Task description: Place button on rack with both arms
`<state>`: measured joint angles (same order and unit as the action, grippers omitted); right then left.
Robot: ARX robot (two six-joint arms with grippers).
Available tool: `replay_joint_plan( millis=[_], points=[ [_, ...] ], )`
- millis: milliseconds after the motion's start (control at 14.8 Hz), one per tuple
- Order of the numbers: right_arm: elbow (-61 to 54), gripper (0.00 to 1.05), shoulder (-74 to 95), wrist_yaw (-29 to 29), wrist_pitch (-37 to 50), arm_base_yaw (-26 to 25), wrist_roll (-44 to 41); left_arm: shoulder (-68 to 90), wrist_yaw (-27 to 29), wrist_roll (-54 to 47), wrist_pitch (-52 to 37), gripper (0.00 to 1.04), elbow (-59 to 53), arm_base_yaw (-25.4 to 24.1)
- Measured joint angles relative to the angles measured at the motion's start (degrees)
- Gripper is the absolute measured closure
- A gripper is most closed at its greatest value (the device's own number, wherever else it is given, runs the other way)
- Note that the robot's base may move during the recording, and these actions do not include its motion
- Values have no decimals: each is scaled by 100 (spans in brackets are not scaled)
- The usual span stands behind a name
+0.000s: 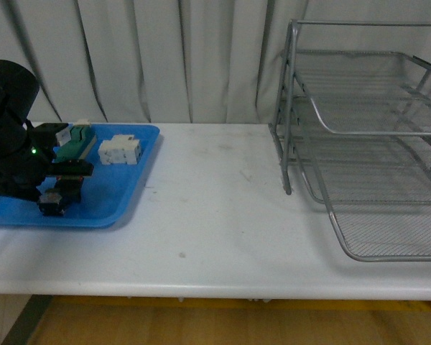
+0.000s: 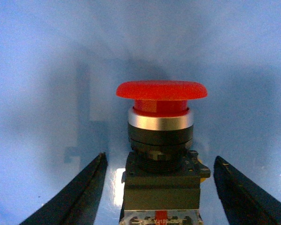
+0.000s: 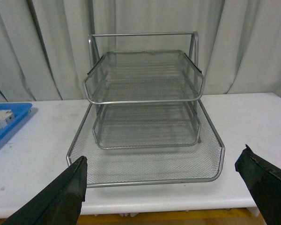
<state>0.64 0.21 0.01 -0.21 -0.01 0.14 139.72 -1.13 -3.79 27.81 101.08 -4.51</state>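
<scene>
Button (image 2: 161, 140) lies between left hand's (image 2: 160, 157) spread fingers (image 2: 82, 190), plain only in wrist view; right hand (image 3: 164, 154) released facing rack (image 3: 145, 117).

a flat tray (image 1: 122, 198) lies at the left end of the table (image 1: 215, 215), and the rack (image 1: 373, 180) stands at the right end, well apart from it, with bare tabletop between them. a curtain (image 1: 165, 57) hangs behind the table. in the tray, a blocky component (image 1: 120, 150) sits near the back right corner, with another block (image 1: 77, 140) just to its left. the left arm (image 1: 14, 144) reaches over the tray's left part. there the button (image 2: 161, 140) lies on its side on the tray floor, between the spread fingers of the left gripper (image 2: 160, 159). the rack's three tiers are stacked, each lower one reaching further forward. the right gripper (image 3: 163, 157) sits before the rack, facing its front.
</scene>
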Motion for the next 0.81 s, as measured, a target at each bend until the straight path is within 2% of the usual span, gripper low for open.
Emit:
replay_joint_plan(
  millis=[68,203,475,678,814],
  points=[
    [0,6,0,2,0,0,0,-2,-68,72,-11,47,-15,0],
    [0,6,-2,2,0,0,0,-94,-149,85,-120,66,-214,2],
    [0,6,-2,2,-2,0,0,-828,-229,74,-402,69,-791,22],
    [0,6,0,2,-2,0,0,-2389,-118,-118,-413,69,-1526,22],
    [0,6,0,0,2,0,0,-3762,2,-133,-511,69,-2494,17]
  ],
)
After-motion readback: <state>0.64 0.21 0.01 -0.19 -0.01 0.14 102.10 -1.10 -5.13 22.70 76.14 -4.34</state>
